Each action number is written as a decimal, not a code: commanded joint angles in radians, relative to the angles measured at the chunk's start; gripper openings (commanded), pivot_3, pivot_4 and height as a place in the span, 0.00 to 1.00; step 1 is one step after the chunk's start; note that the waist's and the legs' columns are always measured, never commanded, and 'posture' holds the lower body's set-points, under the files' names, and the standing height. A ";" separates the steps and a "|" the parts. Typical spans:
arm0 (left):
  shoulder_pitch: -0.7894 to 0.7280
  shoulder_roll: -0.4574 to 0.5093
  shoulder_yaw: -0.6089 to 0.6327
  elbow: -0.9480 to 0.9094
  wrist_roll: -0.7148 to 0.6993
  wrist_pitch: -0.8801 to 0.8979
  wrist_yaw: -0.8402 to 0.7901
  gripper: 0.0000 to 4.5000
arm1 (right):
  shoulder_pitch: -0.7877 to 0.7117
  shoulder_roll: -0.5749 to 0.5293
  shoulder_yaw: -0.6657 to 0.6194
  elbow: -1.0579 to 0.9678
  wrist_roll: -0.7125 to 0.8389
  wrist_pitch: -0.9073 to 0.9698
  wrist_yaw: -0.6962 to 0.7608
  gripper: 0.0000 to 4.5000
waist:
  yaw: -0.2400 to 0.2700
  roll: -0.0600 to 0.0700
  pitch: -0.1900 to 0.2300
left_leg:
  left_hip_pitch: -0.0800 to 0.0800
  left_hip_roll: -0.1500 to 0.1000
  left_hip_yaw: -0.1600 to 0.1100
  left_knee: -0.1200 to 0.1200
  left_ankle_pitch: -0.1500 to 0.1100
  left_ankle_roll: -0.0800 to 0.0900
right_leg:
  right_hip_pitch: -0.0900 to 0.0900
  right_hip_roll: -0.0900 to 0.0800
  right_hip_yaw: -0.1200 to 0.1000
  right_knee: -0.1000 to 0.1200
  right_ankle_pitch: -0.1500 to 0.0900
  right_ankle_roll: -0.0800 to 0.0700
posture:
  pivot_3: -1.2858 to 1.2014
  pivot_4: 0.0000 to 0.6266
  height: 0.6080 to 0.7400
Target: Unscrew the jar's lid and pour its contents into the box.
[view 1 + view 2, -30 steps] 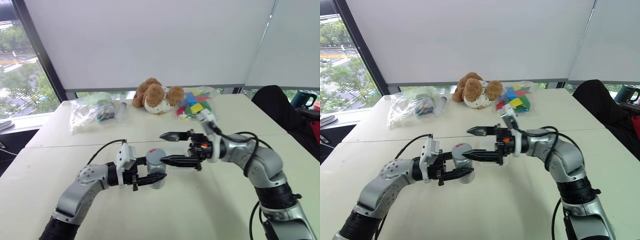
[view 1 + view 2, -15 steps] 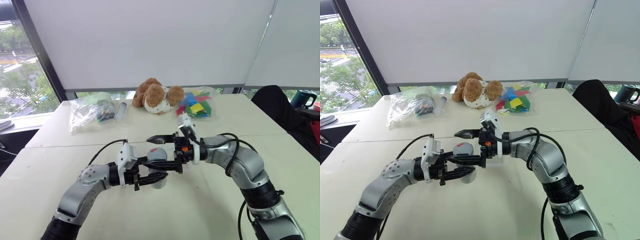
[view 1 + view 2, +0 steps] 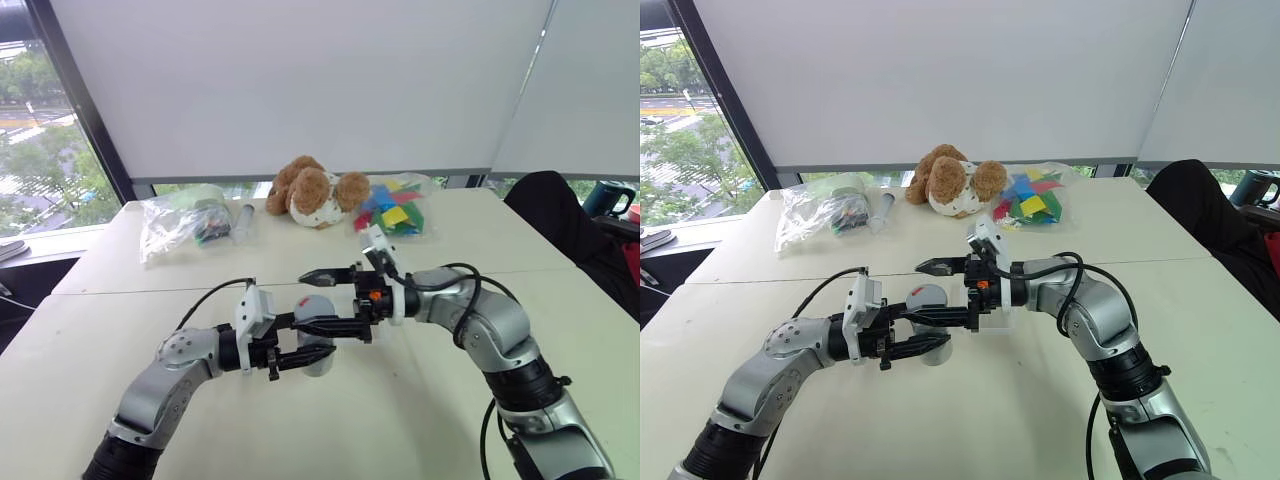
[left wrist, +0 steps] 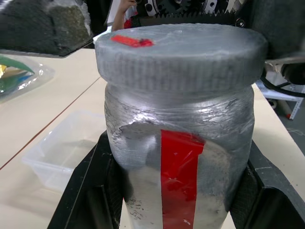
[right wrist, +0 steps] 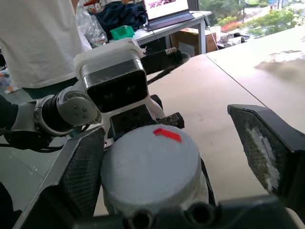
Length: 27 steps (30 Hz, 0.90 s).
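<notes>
Left eye view: the left gripper [image 3: 300,357] is clamped on the body of the jar [image 3: 315,348], which is held upright above the table [image 3: 380,420]. The lid [image 5: 151,164] is on and faces up. The right gripper [image 3: 318,300] reaches in from the right, jaws spread wide, one finger on either side of the lid, seemingly not yet touching. The box [image 4: 62,152] lies on the table just behind the jar.
</notes>
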<state>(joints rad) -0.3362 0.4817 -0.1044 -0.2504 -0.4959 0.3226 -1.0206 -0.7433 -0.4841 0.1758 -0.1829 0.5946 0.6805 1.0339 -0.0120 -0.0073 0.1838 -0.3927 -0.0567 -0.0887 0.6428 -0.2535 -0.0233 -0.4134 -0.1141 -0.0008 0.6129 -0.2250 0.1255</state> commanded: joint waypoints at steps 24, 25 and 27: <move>-0.003 -0.002 0.006 -0.046 -0.008 -0.014 -0.008 0.47 | -0.009 -0.010 -0.021 -0.043 0.069 0.021 0.064 0.99 | 0.001 0.000 0.000 | 0.000 0.000 0.000 0.000 0.000 0.000 | 0.000 0.000 0.000 0.000 0.000 0.000 | 0.52 0.24 1.00; -0.002 -0.003 0.005 -0.046 -0.008 -0.014 -0.007 0.47 | -0.009 -0.008 -0.013 -0.040 0.059 0.017 0.065 0.99 | 0.002 0.000 0.000 | 0.000 0.000 0.000 0.000 0.000 0.000 | 0.000 0.000 0.000 0.000 0.000 0.000 | 0.52 0.24 1.00; 0.000 -0.005 0.004 -0.049 -0.009 -0.013 -0.005 0.47 | -0.011 -0.001 -0.004 -0.037 0.049 0.012 0.065 0.99 | 0.001 0.000 0.000 | 0.000 0.000 0.000 0.000 0.000 0.000 | 0.000 0.000 0.000 0.000 0.000 0.000 | 0.52 0.24 1.00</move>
<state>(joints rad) -0.3323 0.4794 -0.1043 -0.2539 -0.4917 0.3224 -1.0271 -0.7339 -0.4903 0.1775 -0.2085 0.6474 0.7109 1.1015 -0.0107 -0.0072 0.1838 -0.3927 -0.0564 -0.0888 0.6429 -0.2535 -0.0233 -0.4134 -0.1144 -0.0008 0.6128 -0.2250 0.1255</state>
